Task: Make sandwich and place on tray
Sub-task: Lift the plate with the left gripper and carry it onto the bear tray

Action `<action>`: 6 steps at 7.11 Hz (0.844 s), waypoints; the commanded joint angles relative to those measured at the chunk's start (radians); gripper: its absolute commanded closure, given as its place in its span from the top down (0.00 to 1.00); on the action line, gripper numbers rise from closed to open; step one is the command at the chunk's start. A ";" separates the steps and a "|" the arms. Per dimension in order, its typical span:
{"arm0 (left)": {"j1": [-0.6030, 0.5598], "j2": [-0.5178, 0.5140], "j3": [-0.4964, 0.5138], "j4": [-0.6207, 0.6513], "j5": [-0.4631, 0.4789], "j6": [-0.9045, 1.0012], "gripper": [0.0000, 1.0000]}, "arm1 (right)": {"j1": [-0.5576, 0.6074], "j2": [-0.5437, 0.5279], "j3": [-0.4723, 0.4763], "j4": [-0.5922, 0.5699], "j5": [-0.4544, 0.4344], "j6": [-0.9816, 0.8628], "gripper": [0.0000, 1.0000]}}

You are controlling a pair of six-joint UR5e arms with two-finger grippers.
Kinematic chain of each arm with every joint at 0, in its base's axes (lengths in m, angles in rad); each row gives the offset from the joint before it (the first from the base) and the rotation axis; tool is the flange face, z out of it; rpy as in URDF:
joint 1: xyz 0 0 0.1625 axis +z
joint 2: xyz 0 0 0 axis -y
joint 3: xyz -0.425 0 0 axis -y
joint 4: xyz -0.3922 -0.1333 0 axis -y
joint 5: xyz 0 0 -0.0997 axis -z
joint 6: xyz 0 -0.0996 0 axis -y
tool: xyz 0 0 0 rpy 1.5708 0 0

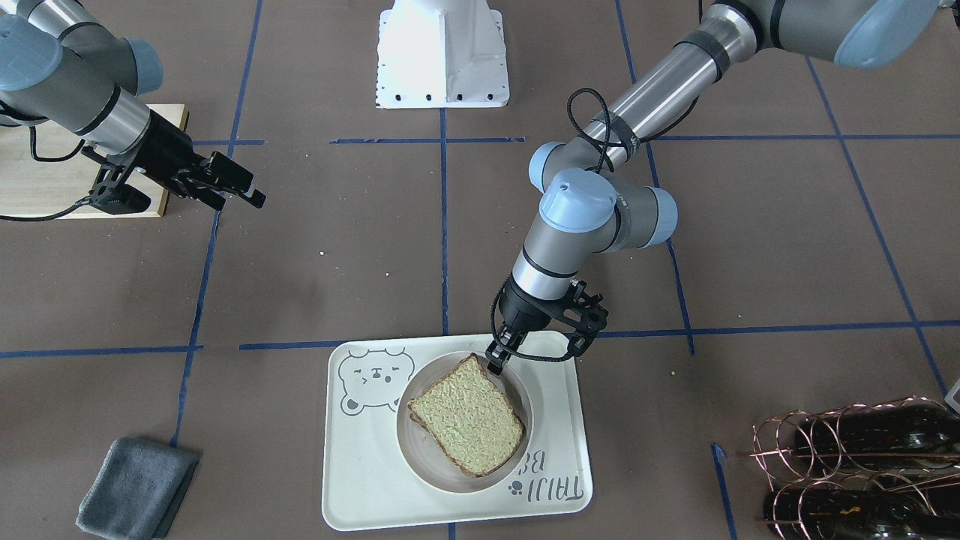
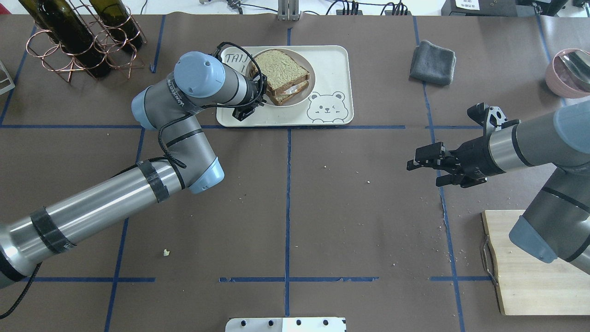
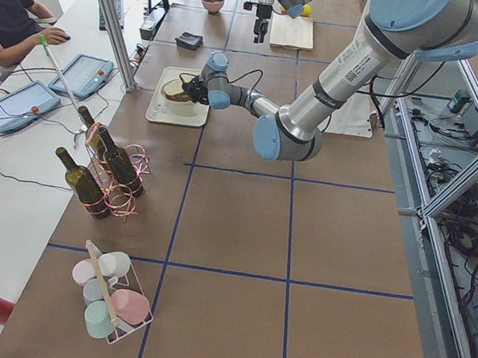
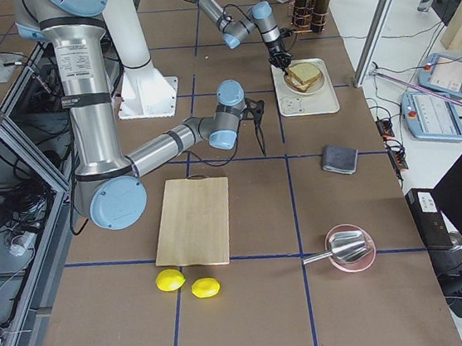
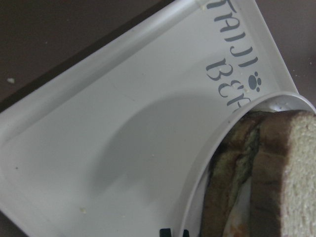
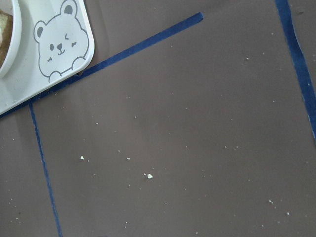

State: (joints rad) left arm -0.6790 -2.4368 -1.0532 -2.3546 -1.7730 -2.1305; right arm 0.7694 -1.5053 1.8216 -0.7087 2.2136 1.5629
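The sandwich [image 1: 466,416], two tan bread slices with white egg showing between them [image 2: 280,74], lies on a round beige plate [image 1: 525,390]. The plate stands on the cream bear tray [image 1: 360,480] at the table's far middle [image 2: 332,64]. My left gripper [image 1: 496,364] is down at the plate's rim on the robot's side, with its fingertips close together on that rim in the left wrist view [image 5: 174,232]. My right gripper [image 2: 412,163] hangs open and empty above bare table, well to the tray's right. The tray's bear corner shows in the right wrist view [image 6: 29,84].
A grey cloth [image 2: 433,62] lies right of the tray. A copper rack of wine bottles [image 2: 78,37] stands at the far left. A wooden cutting board [image 2: 530,276] lies under the right arm. A pink bowl with a metal scoop [image 2: 569,74] sits at the far right, and two lemons [image 4: 170,280] near the board.
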 commanded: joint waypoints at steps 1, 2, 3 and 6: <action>0.003 -0.011 0.016 -0.008 0.000 0.001 0.02 | 0.001 0.000 0.005 0.000 0.002 0.000 1.00; 0.004 -0.016 0.016 -0.009 0.000 0.001 0.04 | 0.001 0.002 0.005 0.000 0.002 0.000 1.00; 0.009 -0.019 0.016 -0.011 0.000 0.001 0.06 | 0.001 0.000 0.005 0.000 0.002 0.000 1.00; 0.038 -0.021 0.015 -0.014 0.000 0.013 0.32 | 0.001 0.000 0.005 0.000 0.005 0.000 1.00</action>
State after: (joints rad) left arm -0.6519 -2.4590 -1.0372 -2.3660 -1.7733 -2.1266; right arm 0.7701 -1.5043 1.8269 -0.7087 2.2158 1.5632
